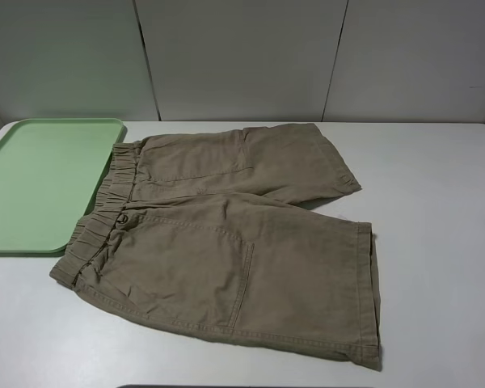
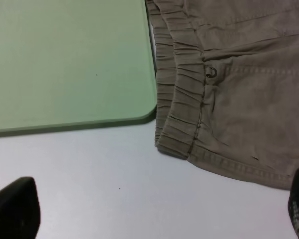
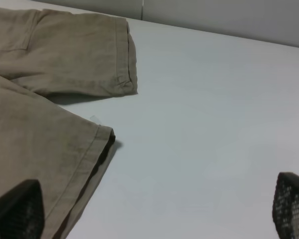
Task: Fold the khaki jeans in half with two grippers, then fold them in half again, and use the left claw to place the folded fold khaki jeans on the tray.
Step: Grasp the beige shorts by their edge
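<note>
The khaki jeans (image 1: 226, 234) lie flat and unfolded on the white table, waistband toward the tray (image 1: 32, 186), legs pointing right. Neither arm shows in the exterior high view. In the left wrist view my left gripper (image 2: 154, 211) stands open over bare table, close to the waistband corner of the khaki jeans (image 2: 249, 99) and the rounded corner of the tray (image 2: 65, 64). The right wrist view has my right gripper (image 3: 154, 209) open too, one fingertip (image 3: 15, 211) above a leg of the khaki jeans (image 3: 35, 139) near its hem, the other over bare table. Nothing is held.
The pale-green tray holds nothing and sits at the table's left back, its near corner just beside the waistband. White table (image 1: 436, 242) stretches to the right of the leg hems and in front of the jeans. Grey wall panels (image 1: 242, 56) close the back.
</note>
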Robot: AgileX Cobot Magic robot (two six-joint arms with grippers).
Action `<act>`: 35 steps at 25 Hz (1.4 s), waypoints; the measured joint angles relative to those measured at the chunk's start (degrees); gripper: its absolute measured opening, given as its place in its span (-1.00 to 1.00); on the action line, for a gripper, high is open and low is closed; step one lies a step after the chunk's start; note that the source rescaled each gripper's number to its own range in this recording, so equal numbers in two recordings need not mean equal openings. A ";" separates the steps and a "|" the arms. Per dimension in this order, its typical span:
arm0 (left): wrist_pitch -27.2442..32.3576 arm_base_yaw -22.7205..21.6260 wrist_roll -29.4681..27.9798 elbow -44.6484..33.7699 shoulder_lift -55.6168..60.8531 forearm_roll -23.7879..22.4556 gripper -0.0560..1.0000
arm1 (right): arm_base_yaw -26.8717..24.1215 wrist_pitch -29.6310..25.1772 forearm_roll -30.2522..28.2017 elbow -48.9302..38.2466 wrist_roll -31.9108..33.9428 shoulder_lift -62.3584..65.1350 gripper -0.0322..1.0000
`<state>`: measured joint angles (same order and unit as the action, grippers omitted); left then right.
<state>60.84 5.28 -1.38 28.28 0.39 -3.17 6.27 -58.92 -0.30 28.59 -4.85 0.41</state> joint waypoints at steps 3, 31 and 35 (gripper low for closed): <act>0.00 0.00 0.00 0.00 0.00 0.00 1.00 | 0.00 0.00 0.00 0.00 0.00 0.00 1.00; 0.54 0.00 6.45 14.78 -21.33 0.23 0.97 | 0.00 3.23 2.70 9.24 1.24 -20.79 1.00; 2.79 1.09 13.71 19.21 -34.63 2.84 0.95 | 0.16 4.34 5.04 11.59 -2.78 -30.22 1.00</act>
<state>63.63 6.37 12.33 47.49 -34.24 -0.33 6.43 -54.58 4.74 40.18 -7.63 -29.81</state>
